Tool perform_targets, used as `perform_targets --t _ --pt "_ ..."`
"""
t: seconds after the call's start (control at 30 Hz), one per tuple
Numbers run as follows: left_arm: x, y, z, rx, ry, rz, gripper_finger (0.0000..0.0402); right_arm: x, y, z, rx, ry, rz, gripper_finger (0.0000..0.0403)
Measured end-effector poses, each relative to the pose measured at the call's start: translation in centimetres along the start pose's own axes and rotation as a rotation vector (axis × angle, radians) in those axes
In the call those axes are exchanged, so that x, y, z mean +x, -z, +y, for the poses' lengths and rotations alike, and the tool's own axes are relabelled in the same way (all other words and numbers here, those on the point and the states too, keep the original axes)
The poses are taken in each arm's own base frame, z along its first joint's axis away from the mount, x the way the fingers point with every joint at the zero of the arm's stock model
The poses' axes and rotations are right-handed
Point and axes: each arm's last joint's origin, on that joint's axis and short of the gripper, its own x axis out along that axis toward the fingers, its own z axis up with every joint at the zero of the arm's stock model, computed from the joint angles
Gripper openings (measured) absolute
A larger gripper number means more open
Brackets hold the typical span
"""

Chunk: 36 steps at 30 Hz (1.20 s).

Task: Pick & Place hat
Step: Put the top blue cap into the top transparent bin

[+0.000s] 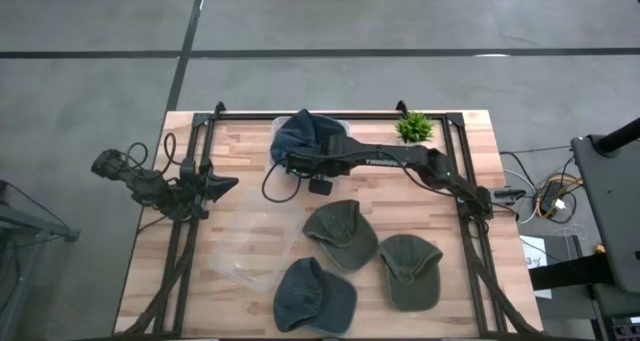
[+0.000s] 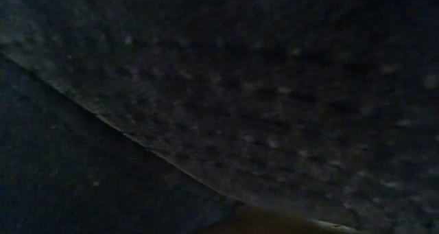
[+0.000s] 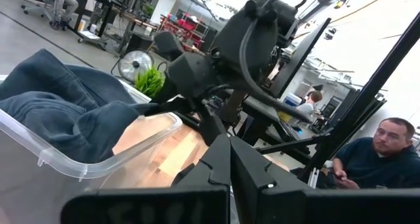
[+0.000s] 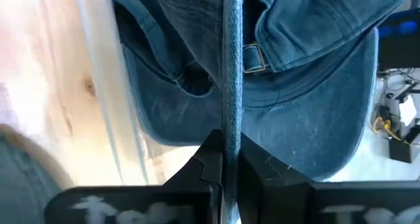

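A clear bin (image 1: 343, 128) at the table's far middle holds blue denim hats (image 1: 303, 136); they also show in the left wrist view (image 3: 59, 106). My right gripper (image 1: 291, 164) reaches over the bin from the table's right and is shut on a blue hat's brim (image 4: 231, 66). More blue hats (image 4: 308, 112) lie in the bin beyond the fingers. Two green hats (image 1: 340, 233) (image 1: 410, 271) and another blue hat (image 1: 313, 297) rest on the near table. My left gripper (image 1: 228, 186), shut, waits at the table's left. Dark cloth (image 2: 274, 90) fills the low view. My right gripper pinches a blue hat's brim (image 4: 230, 112) between its two fingers (image 4: 209, 159). The brim shows edge-on as a thin strip running straight out from the fingers. The hat is over the bin's other hats; whether it is lifted clear I cannot tell.
A small green plant (image 1: 413, 128) stands at the far edge, right of the bin. A clear plastic tray or lid (image 1: 250, 259) lies on the table left of the near hats. People sit beyond the table (image 3: 380, 158). Bare wood shows by the bin wall (image 4: 59, 86).
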Motion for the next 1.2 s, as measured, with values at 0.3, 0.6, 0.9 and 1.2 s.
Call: perform_targets --t 0.3,0.6,0.9,1.2 --pt "0.0 0.0 0.0 0.002 -0.001 0.004 0.0003 -1.2 0.4 -1.5 0.043 -0.023 -0.007 0.0026" --pt "0.0 0.1 0.0 -0.001 -0.002 0.006 0.0003 -0.3 0.6 -1.1 0.027 -0.051 0.027 0.0038" --pt "0.0 0.1 0.0 -0.002 -0.002 0.007 0.0003 -0.4 0.6 -1.1 0.006 -0.053 0.024 0.0099" --pt "0.0 0.1 0.0 -0.003 0.011 0.013 0.0003 -1.0 0.9 -1.5 -0.002 -0.049 0.041 0.0177"
